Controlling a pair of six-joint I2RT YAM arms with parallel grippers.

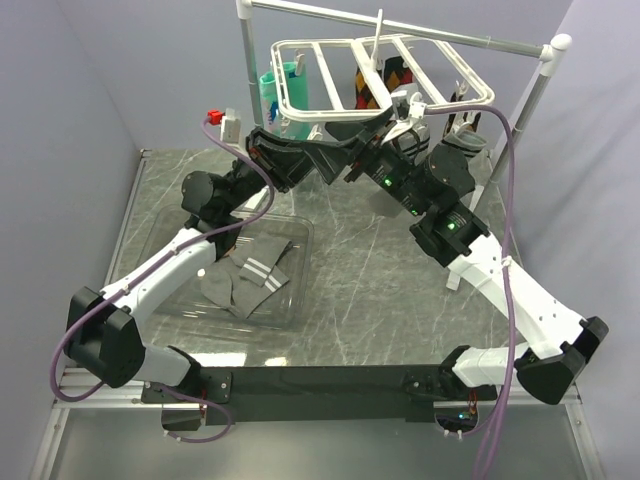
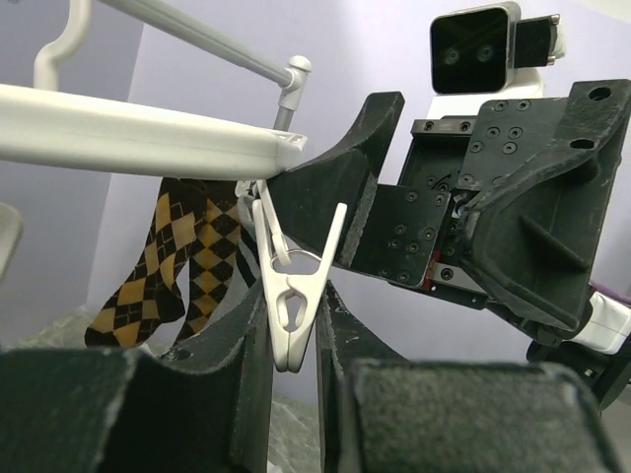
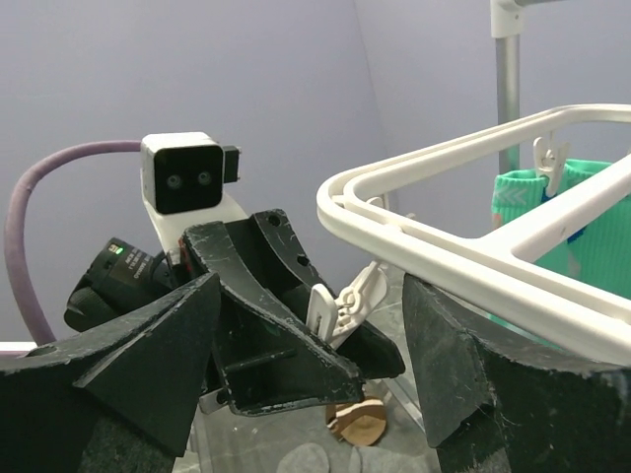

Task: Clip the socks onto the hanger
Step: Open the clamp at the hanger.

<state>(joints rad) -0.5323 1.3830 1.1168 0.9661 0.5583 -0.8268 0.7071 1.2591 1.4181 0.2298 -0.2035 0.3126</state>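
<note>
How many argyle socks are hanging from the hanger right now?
2. In the left wrist view one argyle sock hangs under the hanger, and the other hangs just right of it. More may be hidden behind the arms.

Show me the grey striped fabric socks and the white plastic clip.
Grey striped fabric socks (image 1: 258,270): top external view, white-striped cuff.
White plastic clip (image 2: 293,284): left wrist view, body below handles.

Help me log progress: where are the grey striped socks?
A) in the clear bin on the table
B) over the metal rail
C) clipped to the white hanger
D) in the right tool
A: the top view shows the socks lying in the clear bin, while the left tool grips a clip on the hanger.
</note>
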